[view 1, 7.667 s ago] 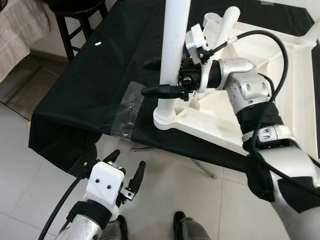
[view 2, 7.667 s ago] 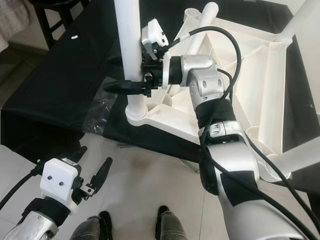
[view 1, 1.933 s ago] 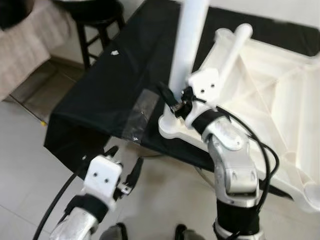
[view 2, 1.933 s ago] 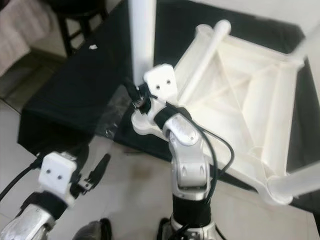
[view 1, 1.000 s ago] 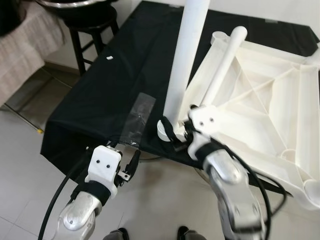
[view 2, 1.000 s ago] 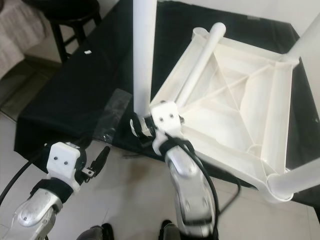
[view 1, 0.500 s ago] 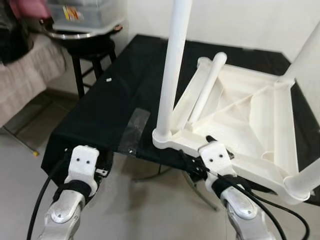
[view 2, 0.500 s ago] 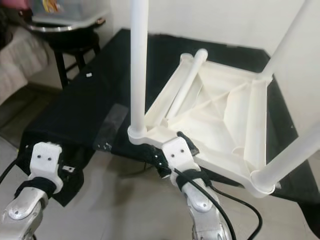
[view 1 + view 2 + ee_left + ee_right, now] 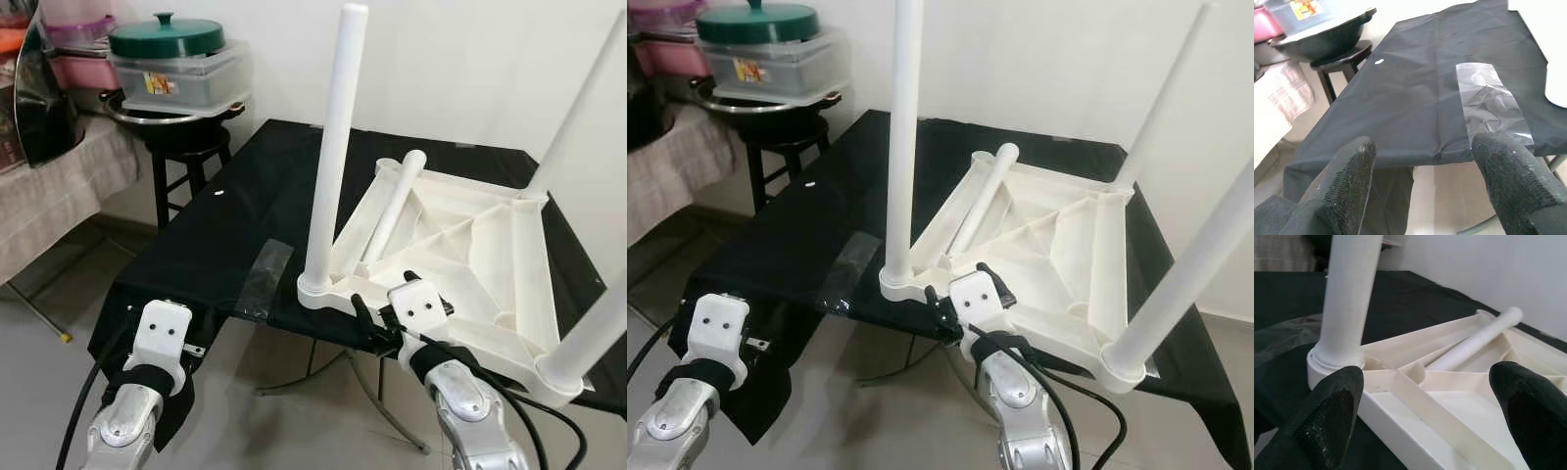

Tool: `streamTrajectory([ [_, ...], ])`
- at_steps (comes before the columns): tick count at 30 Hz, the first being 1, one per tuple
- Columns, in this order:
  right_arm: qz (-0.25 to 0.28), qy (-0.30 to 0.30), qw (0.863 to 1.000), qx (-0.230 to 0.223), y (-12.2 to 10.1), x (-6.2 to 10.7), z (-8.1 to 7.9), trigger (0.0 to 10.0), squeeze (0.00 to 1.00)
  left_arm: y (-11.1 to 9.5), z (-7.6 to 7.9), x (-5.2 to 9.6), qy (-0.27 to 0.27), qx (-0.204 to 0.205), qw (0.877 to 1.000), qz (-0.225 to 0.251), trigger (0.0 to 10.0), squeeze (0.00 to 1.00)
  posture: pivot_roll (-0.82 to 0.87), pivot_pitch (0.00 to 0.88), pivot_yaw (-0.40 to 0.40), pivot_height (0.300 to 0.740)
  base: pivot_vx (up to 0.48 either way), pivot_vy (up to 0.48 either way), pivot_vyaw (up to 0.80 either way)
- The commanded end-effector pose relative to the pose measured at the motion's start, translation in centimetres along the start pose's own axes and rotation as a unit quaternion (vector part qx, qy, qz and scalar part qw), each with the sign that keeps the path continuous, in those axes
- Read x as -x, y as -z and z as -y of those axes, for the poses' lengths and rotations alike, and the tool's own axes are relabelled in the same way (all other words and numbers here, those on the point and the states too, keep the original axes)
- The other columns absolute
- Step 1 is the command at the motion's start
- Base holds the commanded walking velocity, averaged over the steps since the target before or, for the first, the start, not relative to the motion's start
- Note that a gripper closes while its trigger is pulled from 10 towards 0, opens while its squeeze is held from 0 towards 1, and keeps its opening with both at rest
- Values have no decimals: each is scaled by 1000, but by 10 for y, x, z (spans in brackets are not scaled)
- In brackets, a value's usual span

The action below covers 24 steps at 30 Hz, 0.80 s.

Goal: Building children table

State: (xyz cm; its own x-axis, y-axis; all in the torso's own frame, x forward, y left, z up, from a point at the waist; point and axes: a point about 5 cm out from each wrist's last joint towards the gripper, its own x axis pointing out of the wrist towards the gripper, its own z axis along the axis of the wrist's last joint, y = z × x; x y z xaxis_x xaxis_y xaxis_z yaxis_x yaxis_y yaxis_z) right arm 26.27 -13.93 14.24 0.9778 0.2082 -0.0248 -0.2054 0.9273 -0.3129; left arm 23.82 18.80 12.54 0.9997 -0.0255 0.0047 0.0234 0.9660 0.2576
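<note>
One upturned white tabletop [image 9: 460, 245]; three fitted legs [image 9: 331, 147]; one loose leg [image 9: 392, 206]; one stool [image 9: 186, 157]; two grippers [image 9: 377, 318].

Left end effector [image 9: 1422, 188], right end effector [image 9: 1425, 416]: fingers spread, empty.

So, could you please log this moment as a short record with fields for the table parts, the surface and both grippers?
tabletop: white, upside down on the black-covered table
legs fitted: three upright; near-left leg
loose leg: lying inside the tabletop
tape: clear strip on the cloth
left gripper: open, at the cloth's near edge, holding nothing
right gripper: open, at the tabletop's near edge, holding nothing
background: stool with covered pot
</note>
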Motion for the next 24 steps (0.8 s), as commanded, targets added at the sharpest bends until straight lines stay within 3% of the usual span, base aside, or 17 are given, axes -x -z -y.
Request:
streamTrajectory([
  [1,-8,-7,1000,2,4,0,-3,10000,0,1,1,-1,-2,-2,1000,4,10000,0,-62,8,-33,740,0,480,-800],
  [14,-8,-8,1000,-8,6,-1,-1,10000,0,-14,7,-10,14,-19,999,42,10000,0,-67,20,-33,740,0,40,-800],
  [24,0,-15,1000,-9,5,-1,-2,10000,0,-15,7,-9,6,-23,999,40,10000,0,-66,22,-35,740,0,0,-720],
])
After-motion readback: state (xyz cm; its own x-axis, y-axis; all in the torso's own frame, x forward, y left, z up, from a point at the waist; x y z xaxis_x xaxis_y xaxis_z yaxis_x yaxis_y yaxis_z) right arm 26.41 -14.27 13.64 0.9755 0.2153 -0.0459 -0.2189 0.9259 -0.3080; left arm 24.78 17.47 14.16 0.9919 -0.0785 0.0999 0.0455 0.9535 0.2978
